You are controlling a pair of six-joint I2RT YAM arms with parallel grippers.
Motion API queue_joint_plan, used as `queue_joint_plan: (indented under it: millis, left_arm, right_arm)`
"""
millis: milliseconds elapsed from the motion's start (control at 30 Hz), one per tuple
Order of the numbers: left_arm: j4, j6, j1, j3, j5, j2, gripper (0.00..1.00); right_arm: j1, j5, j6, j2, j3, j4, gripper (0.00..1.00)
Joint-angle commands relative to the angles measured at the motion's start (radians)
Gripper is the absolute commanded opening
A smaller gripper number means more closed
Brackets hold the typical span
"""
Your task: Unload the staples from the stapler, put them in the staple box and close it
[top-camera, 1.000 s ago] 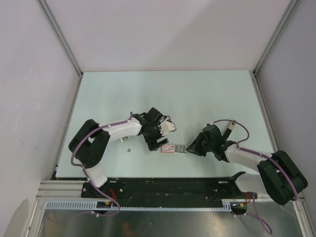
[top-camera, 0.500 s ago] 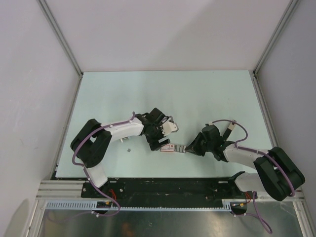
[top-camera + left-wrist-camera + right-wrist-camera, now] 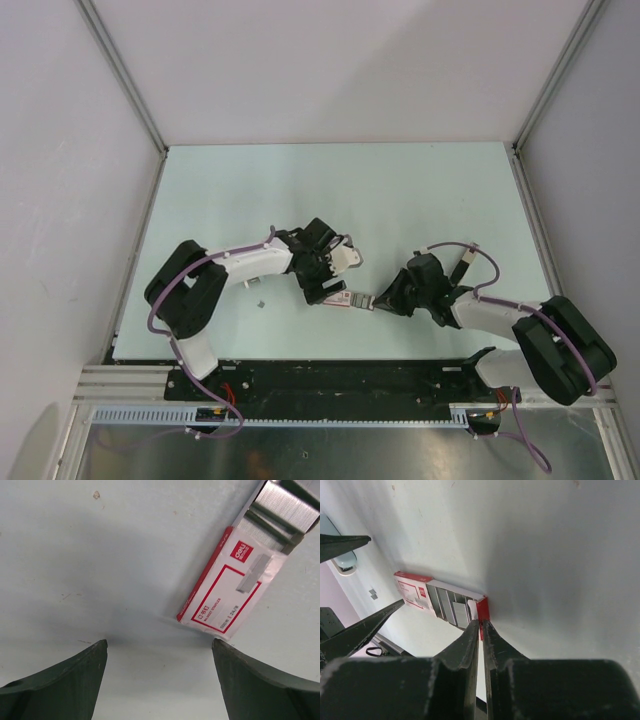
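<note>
The staple box (image 3: 343, 298) is a small flat red-and-white piece lying on the table between the two arms. Its sleeve (image 3: 227, 587) has a red border, and a drawer (image 3: 451, 606) stands pulled out toward the right arm. Silver staples (image 3: 286, 506) lie in rows in that drawer (image 3: 461, 614). My right gripper (image 3: 481, 626) is shut on the drawer's red end flap (image 3: 483, 608), low to the table (image 3: 376, 300). My left gripper (image 3: 159, 649) is open just short of the sleeve's end (image 3: 328, 290). Nothing lies between its fingers.
A tiny dark speck (image 3: 259, 304) lies on the pale table left of the staple box. White walls with metal posts (image 3: 140, 110) close in the table on three sides. The black mounting rail (image 3: 330, 378) runs along the near edge.
My right gripper's jaws have closed further onto the red end of the drawer. The left arm has shifted slightly toward the staple box, its jaws still wide.
</note>
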Motion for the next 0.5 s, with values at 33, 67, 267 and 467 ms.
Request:
queue_joint_plan:
  millis: [33,67,267,467]
  left_arm:
    - [0.015,0.01,-0.012,0.042,-0.018,0.023,0.9]
    - [0.016,0.011,-0.012,0.043,-0.018,0.025,0.9]
    - [0.016,0.014,-0.013,0.035,-0.022,0.019,0.9]
    - [0.015,0.019,-0.014,0.02,-0.027,0.012,0.9]
  right_arm:
    - [0.043,0.007,-0.003,0.042,0.022,0.066,0.11]
    - [0.052,0.01,-0.004,0.05,0.029,0.069,0.11]
    - [0.095,0.029,-0.008,0.085,0.071,0.087,0.11]
    - [0.111,0.024,-0.009,0.12,0.105,0.119,0.11]
